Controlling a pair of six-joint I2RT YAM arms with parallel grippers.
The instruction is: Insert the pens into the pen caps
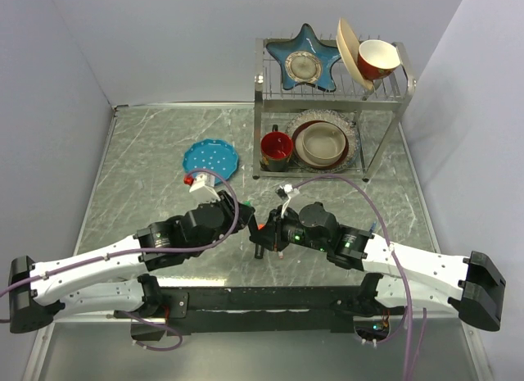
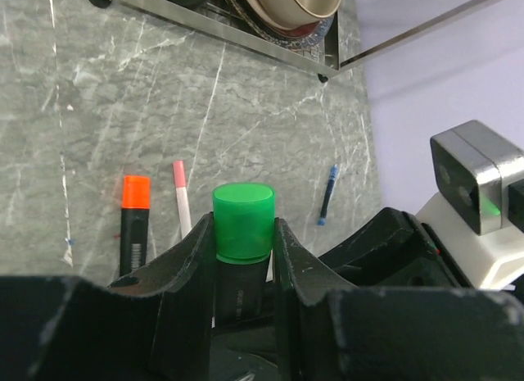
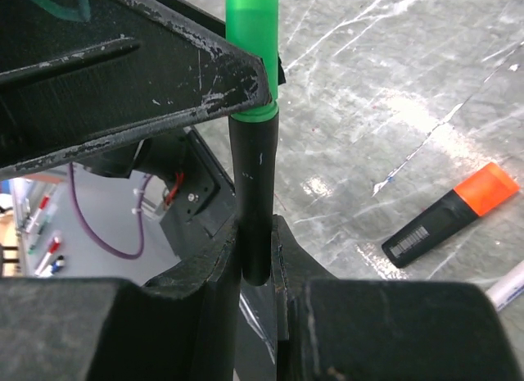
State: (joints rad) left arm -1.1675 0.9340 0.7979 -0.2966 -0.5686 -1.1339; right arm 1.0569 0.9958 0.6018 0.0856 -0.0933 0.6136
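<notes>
A translucent green cap [image 2: 243, 221] sits on the end of a stubby black marker [image 3: 254, 201]. This marker is held clear of the table, gripped at the cap end and at the tail end. A second black marker [image 2: 133, 246], with a white barcode label and an orange cap [image 2: 137, 192] on it, lies flat on the grey table. Just beside it, roughly parallel, lies a thin white pen [image 2: 183, 217] with a pink cap [image 2: 178, 172]. A thin blue pen [image 2: 327, 194] lies flat, well apart from them.

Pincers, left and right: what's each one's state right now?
Left pincer: closed on the green cap.
Right pincer: closed on the black marker, which has the green cap on its tip.
</notes>
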